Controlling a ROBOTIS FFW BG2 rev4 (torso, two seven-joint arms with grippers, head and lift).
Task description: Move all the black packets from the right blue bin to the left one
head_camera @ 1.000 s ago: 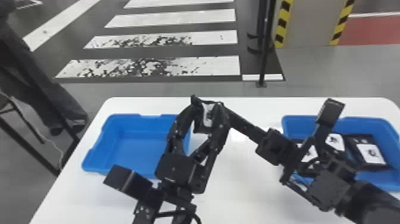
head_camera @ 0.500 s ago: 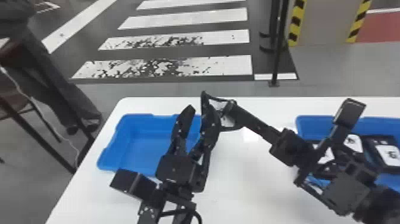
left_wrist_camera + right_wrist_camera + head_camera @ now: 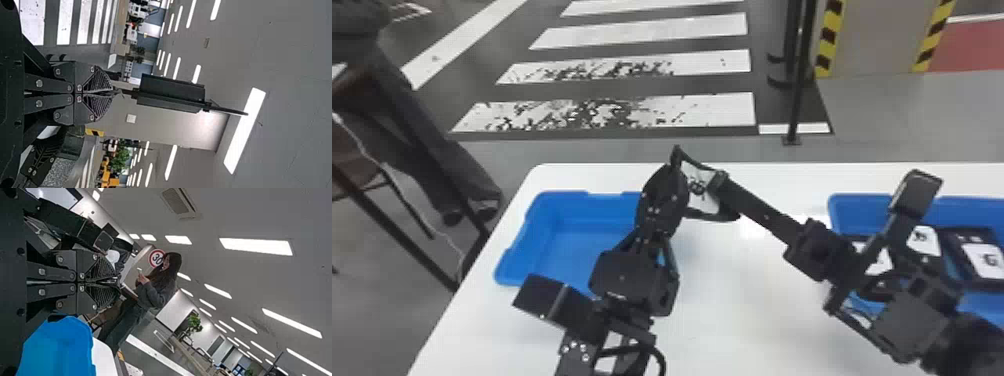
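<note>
The right gripper [image 3: 721, 184] pinches a black packet [image 3: 701, 186] between the two bins; the left gripper [image 3: 674, 170] is pressed together beside it, its grip on it impossible to tell. More packets [image 3: 982, 259] lie in the right blue bin [image 3: 852, 205]

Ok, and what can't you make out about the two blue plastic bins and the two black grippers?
- Right blue bin: head view; partly behind the black right arm, its far-right end cut off by the picture's edge.
- Left blue bin: head view; near-right corner behind the black left arm.
- Anything thin between the left gripper's fingertips: left wrist view; too small.
</note>
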